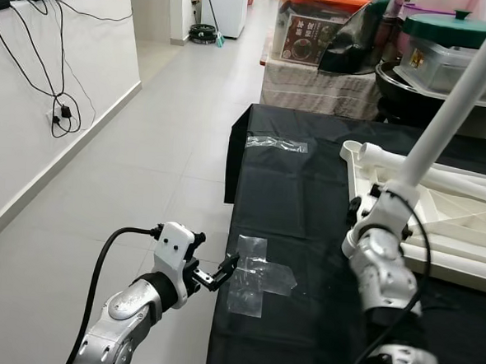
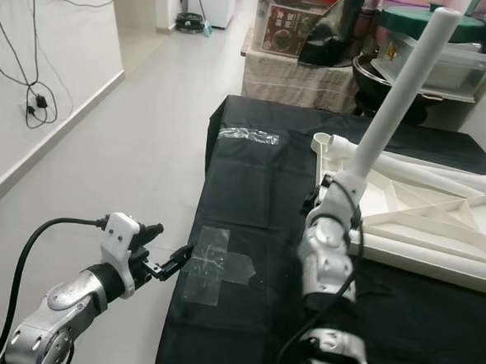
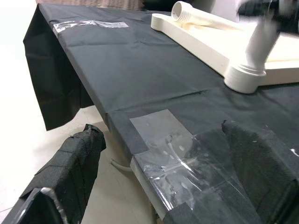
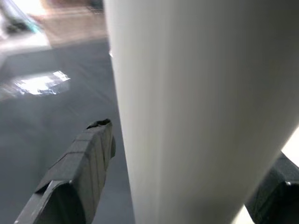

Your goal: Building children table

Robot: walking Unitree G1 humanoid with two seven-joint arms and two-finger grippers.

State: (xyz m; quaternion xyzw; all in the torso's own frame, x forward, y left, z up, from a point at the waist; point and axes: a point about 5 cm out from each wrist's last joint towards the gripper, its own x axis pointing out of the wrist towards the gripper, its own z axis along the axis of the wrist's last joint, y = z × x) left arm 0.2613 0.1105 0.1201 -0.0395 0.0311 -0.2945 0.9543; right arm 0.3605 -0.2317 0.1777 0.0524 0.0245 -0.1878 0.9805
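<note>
The right gripper (image 4: 187, 177) is clamping a white table leg (image 1: 463, 96) low down, tilted above the upturned tabletop (image 1: 439, 210) on the black-covered table (image 1: 299, 202). It looks light, stiff and slippery. The left gripper (image 3: 163, 168), jaws apart, is hovering at the taped edge; its wrist view is showing a threaded socket (image 3: 183, 8).

A counter (image 1: 308, 194) draped in black cloth fills the right half of the frame. Crossed clear tape strips (image 1: 254, 273) lie near its lower-left edge, another tape piece (image 1: 277, 143) sits higher up, and a white tabletop (image 1: 438, 223) lies upside down at right.
</note>
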